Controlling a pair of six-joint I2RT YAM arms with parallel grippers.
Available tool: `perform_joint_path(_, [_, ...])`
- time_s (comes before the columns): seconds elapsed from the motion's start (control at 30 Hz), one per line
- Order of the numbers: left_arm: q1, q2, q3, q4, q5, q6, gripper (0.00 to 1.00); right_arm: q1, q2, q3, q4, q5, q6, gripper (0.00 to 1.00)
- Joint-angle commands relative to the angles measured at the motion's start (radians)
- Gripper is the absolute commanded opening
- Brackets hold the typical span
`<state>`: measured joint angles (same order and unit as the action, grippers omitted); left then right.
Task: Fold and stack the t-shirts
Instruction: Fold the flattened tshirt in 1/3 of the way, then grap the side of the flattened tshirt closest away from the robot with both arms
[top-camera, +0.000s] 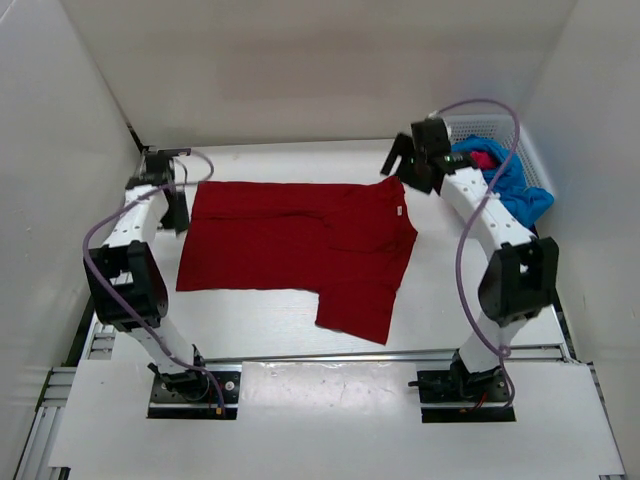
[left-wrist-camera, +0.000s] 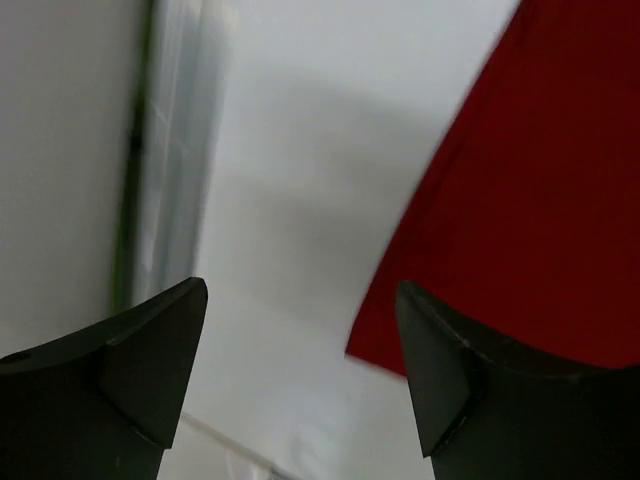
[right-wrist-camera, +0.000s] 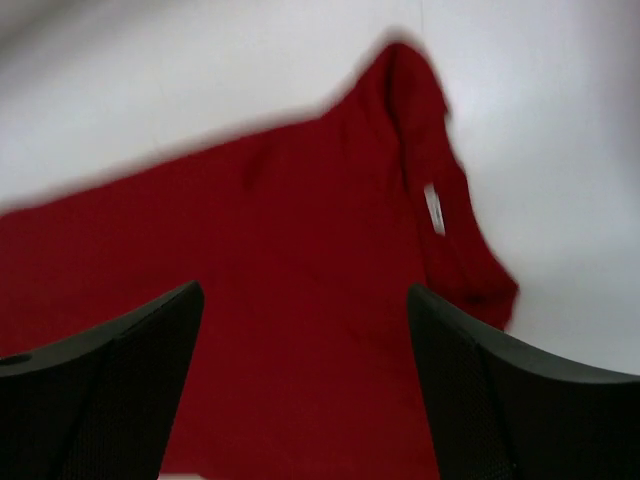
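A dark red t-shirt (top-camera: 300, 250) lies spread flat on the white table, one sleeve hanging toward the front right. My left gripper (top-camera: 177, 212) hovers open just off the shirt's far-left edge. In the left wrist view that gripper (left-wrist-camera: 300, 370) has bare table between its fingers and the red t-shirt (left-wrist-camera: 540, 200) to the right. My right gripper (top-camera: 397, 162) stands open above the shirt's far-right corner. The right wrist view shows its jaws (right-wrist-camera: 305, 380) wide apart over the red cloth (right-wrist-camera: 300, 260), holding nothing. A blue t-shirt (top-camera: 518, 188) and a magenta-pink t-shirt (top-camera: 483, 158) sit bunched in the basket.
A white mesh basket (top-camera: 492, 124) stands at the back right, beside the right arm. White walls close in the table on the left, back and right. A metal rail (top-camera: 330, 357) crosses the front between the two arm bases.
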<state>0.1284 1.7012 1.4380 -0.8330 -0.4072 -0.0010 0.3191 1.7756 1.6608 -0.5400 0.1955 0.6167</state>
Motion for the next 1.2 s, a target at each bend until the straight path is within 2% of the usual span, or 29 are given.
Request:
perform_joint_path(0.0, [0.051, -0.055, -0.23, -0.147, 0.136, 0.001, 0.82, 0.012, -0.106, -0.28, -0.129, -0.256, -0.126, 0.85])
perform_joint_path(0.13, [0.094, -0.121, -0.359, -0.124, 0.214, 0.001, 0.81, 0.078, -0.289, -0.597, -0.138, -0.312, -0.138, 0.84])
perform_joint_path(0.27, [0.094, -0.135, -0.409, -0.051, 0.257, 0.001, 0.85, 0.123, -0.425, -0.813, -0.077, -0.402, -0.094, 0.84])
perform_joint_path(0.47, [0.117, -0.104, -0.399, -0.005, 0.314, 0.001, 0.86, 0.179, -0.487, -0.973, -0.066, -0.425, -0.049, 0.83])
perform_joint_path(0.7, [0.18, -0.051, -0.399, 0.043, 0.332, 0.001, 0.86, 0.264, -0.467, -1.03, -0.018, -0.392, -0.026, 0.82])
perform_joint_path(0.83, [0.18, -0.051, -0.399, 0.052, 0.354, 0.001, 0.86, 0.296, -0.446, -1.061, -0.018, -0.401, -0.026, 0.76])
perform_joint_path(0.97, [0.18, -0.032, -0.409, 0.061, 0.341, 0.001, 0.86, 0.33, -0.424, -1.072, -0.008, -0.41, -0.035, 0.63])
perform_joint_path(1.17, [0.18, -0.061, -0.376, 0.071, 0.352, 0.001, 0.86, 0.33, -0.404, -1.072, 0.002, -0.41, -0.023, 0.62])
